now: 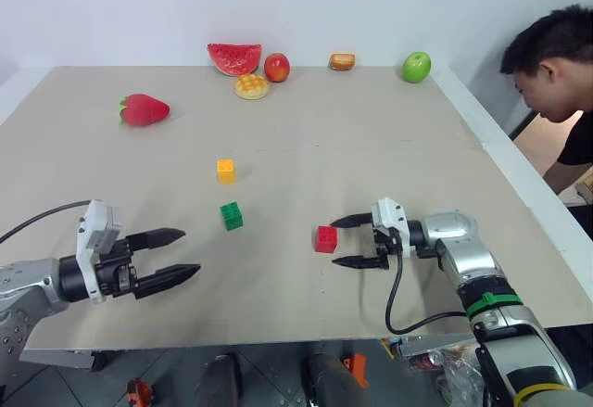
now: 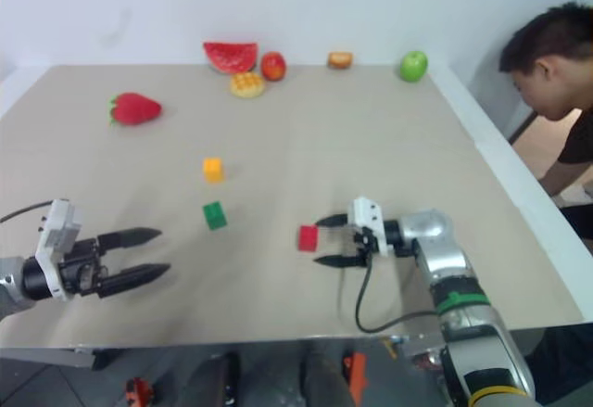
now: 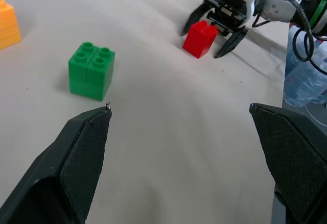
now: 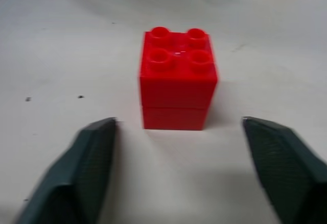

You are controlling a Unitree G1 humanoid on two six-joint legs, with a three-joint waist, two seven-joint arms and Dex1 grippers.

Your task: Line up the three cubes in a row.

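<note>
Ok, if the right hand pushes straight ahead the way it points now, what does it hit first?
The red cube, most likely: it stands upright just past the open right hand, centred between its fingers, untouched.

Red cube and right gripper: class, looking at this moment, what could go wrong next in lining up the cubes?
1. The right gripper is open with the red cube just off its fingertips; pushing forward could knock it away.
2. The red cube sits well right of the green cube and yellow cube, so the row may end crooked.
</note>
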